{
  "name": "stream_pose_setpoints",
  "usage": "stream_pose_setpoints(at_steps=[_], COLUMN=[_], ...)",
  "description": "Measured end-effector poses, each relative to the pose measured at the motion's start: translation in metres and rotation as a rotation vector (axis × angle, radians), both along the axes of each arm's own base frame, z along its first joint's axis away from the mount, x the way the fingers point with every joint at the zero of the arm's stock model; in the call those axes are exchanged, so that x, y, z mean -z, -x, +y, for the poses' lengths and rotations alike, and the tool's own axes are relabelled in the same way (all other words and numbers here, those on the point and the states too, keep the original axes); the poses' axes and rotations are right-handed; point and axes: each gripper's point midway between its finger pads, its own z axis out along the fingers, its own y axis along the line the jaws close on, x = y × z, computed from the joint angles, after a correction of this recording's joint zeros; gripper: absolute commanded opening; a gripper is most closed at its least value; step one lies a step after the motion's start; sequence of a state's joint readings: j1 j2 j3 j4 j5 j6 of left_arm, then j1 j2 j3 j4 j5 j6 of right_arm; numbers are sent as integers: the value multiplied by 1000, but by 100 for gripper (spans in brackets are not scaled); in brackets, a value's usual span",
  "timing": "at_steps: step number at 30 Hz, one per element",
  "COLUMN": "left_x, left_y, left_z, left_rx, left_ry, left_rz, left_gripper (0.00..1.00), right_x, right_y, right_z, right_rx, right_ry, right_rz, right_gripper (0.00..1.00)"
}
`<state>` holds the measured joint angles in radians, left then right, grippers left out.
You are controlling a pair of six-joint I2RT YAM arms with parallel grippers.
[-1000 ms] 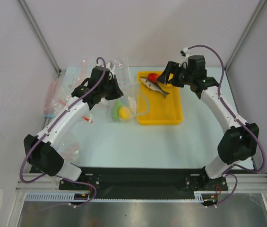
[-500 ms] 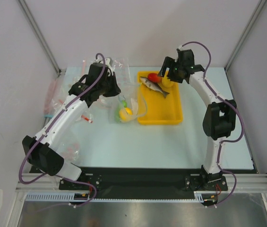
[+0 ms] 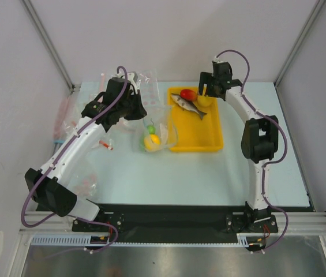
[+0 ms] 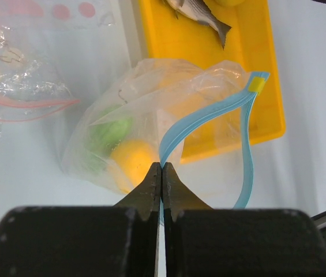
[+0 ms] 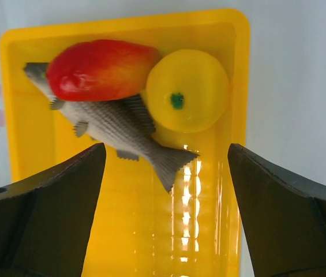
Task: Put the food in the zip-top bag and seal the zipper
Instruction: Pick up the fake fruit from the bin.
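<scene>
The clear zip-top bag (image 4: 151, 98) lies left of the yellow tray (image 3: 203, 141) with a yellow fruit (image 4: 131, 164) and a green vegetable (image 4: 108, 133) inside. My left gripper (image 4: 161, 168) is shut on its light-blue zipper (image 4: 209, 112), holding the mouth open; it shows in the top view (image 3: 135, 107). In the tray lie a grey fish (image 5: 116, 124), a red fruit (image 5: 99, 68) and a yellow fruit (image 5: 187, 89). My right gripper (image 5: 165, 150) is open above the yellow fruit, over the tray's far end (image 3: 206, 92).
Other clear bags with pink strips (image 4: 18, 95) lie at the far left of the table (image 3: 67, 115). The enclosure's walls and metal posts stand close at the back and sides.
My right arm has drawn back toward the tray's far end, its gripper now hovering over the fruits and fish. The left gripper keeps its hold on the bag, which shifted slightly.
</scene>
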<state>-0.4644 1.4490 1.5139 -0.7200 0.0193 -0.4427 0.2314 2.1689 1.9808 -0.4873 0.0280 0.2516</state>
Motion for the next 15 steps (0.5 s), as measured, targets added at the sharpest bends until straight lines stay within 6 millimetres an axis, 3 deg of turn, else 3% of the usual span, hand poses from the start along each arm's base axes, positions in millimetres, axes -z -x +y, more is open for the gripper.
stream_pose_setpoints(at_steps=[7,12,15], left_x=[0,0,-1], left_y=[1,1,1], left_z=[-2,-2,-2], left_rx=[12,12,13], left_ry=[9,8,7], left_rz=[4,4,2], left_gripper=[0,0,0], right_x=[57,56,62], right_y=[-14,-42,-46], right_z=[-5,-2,-2], right_rx=[-23,-13,-6], right_ry=[89,96,98], right_rz=[45,4,12], right_gripper=[93,90,89])
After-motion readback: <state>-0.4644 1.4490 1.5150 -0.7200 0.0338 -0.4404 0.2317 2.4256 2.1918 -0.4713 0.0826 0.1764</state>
